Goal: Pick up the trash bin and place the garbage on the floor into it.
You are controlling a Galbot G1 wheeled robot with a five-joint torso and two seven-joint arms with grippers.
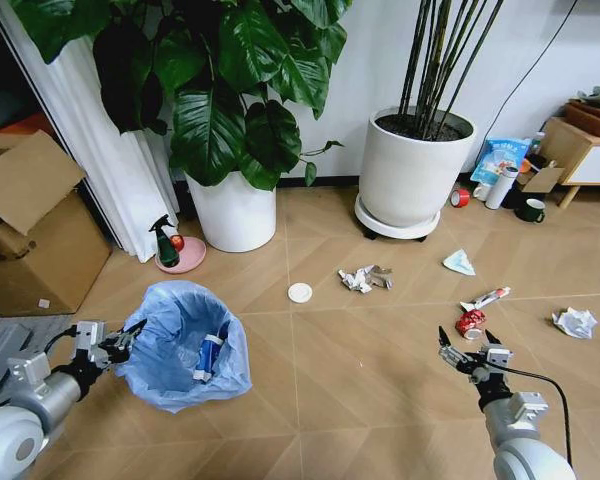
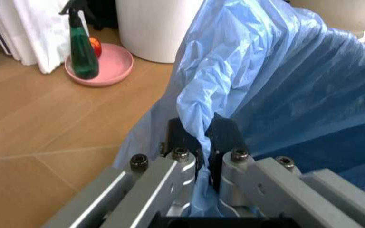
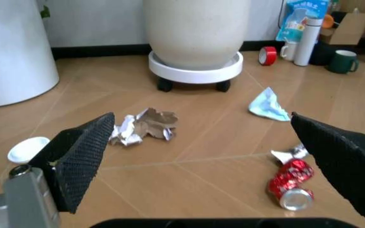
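The trash bin [image 1: 185, 345], lined with a crinkly light-blue bag [image 2: 277, 71], is held up off the floor [image 1: 360, 390] at my left. My left gripper [image 1: 130, 338] [image 2: 203, 137] is shut on its bag-covered rim. A blue-white wrapper [image 1: 212, 355] lies inside. Garbage is scattered ahead: a white disc [image 1: 300, 292] [image 3: 29, 148], a crumpled wrapper [image 1: 365, 278] [image 3: 143, 127], a pale blue scrap [image 1: 459, 263] [image 3: 268, 103], a crushed red can [image 1: 470, 322] [image 3: 292, 183], a red-white wrapper [image 1: 487, 297] and a white paper wad [image 1: 574, 322]. My right gripper [image 1: 467, 350] [image 3: 201, 123] hangs open just short of the red can.
Two big white plant pots [image 1: 236, 212] [image 1: 413, 170] stand along the wall. A spray bottle on a pink dish [image 1: 168, 248] sits left of them, cardboard boxes [image 1: 30, 235] farther left. Mugs, a bottle and red tape [image 1: 460, 197] cluster by the cabinet [image 1: 590, 150].
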